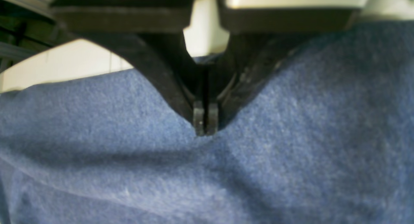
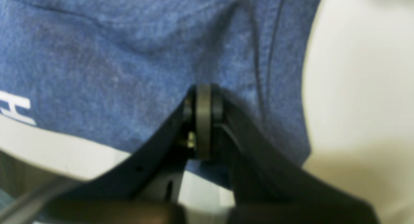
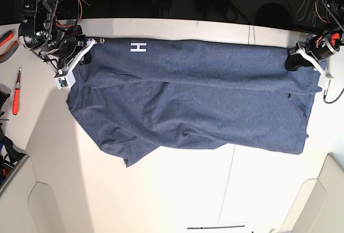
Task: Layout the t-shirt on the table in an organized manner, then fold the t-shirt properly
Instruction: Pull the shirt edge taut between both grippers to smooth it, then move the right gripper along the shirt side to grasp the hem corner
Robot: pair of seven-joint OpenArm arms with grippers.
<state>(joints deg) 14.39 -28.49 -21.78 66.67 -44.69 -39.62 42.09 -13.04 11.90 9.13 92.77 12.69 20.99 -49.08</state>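
The t-shirt (image 3: 199, 101) lies spread across the far half of the worktop (image 3: 177, 195), its long far edge running close to the worktop's far rim; white lettering (image 3: 138, 46) shows near that edge, toward the right arm's side. The cloth is broad but not yet flat; diagonal creases cross the middle, and the near edge is ragged, with a corner hanging nearer to the viewer below the right arm's side.

The left end effector (image 1: 205, 120) is fully closed with its tips pressed into the fabric at the shirt's far corner; the wrist view shows cloth bunching at the tips, so I judge a pinch of fabric to be held, though the pinch itself is hidden. The right end effector (image 2: 203, 120) is likewise closed, at the opposite far corner, beside a hem seam; the same judgement applies.

Step in hand, as judged: the laying-out stage, with both arms gripping opposite ends of the far edge; folding has not begun.

Next move, as judged: the arms need to carry the far edge toward the worktop's far rim, then lay it down and let go so the creases and the ragged near edge settle flat; uneven tension risks skewing the shirt.
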